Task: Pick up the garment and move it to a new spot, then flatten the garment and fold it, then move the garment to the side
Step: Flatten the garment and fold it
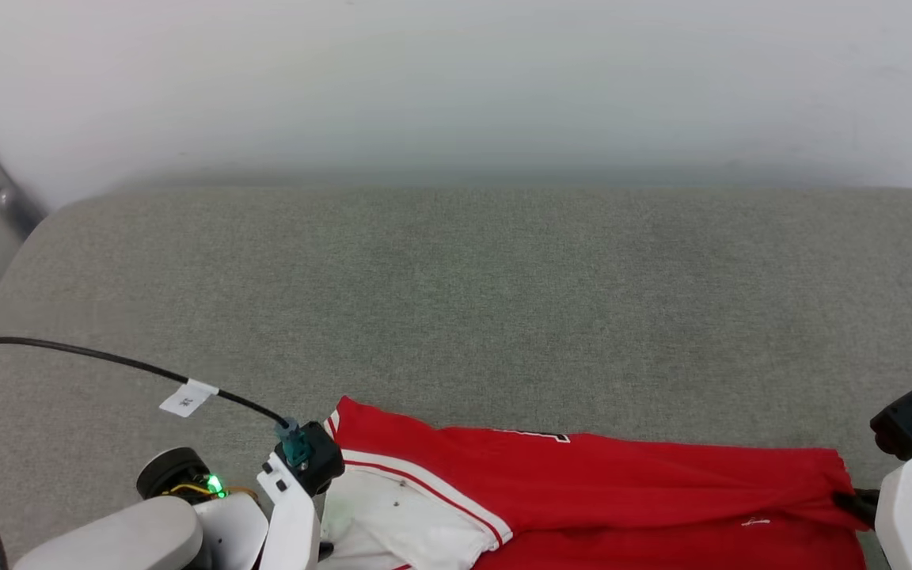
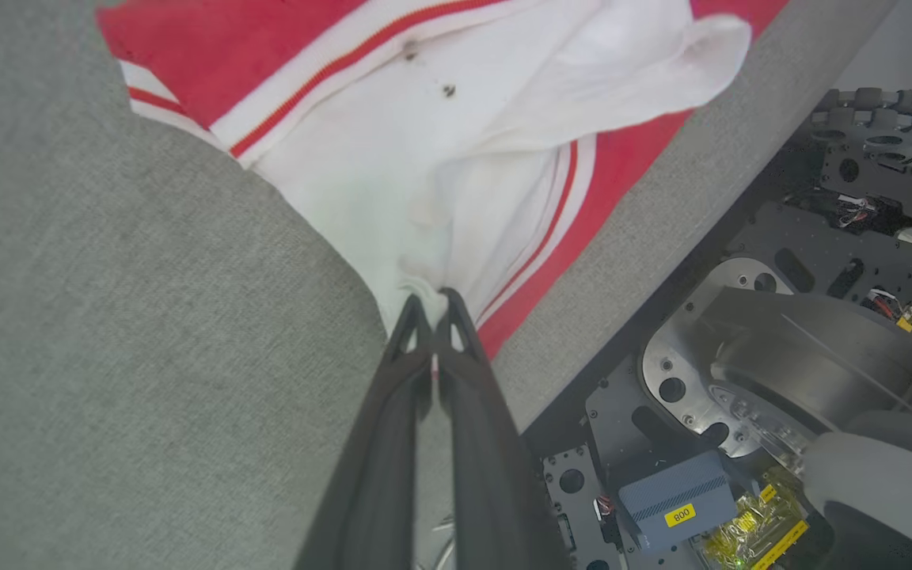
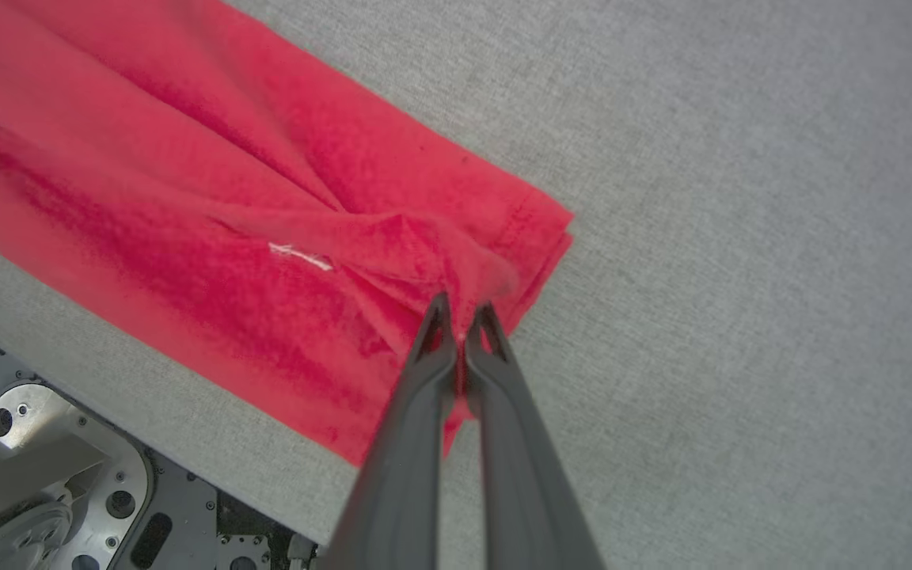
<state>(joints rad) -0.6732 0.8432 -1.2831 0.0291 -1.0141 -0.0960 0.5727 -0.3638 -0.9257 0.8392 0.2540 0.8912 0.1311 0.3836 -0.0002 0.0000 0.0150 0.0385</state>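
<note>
Cloth: a red soft-cloth T-shirt with white short sleeves and striped trim lies stretched along the near edge of a grey woven-fabric surface, spanning from one gripper to the other.
Left arm: the left gripper is pinched tight on the bunched white sleeve, which fans out ahead of its tips.
Right arm: the right gripper is clamped on the gathered red hem corner, with a tiny white mark near its tips.
</note>
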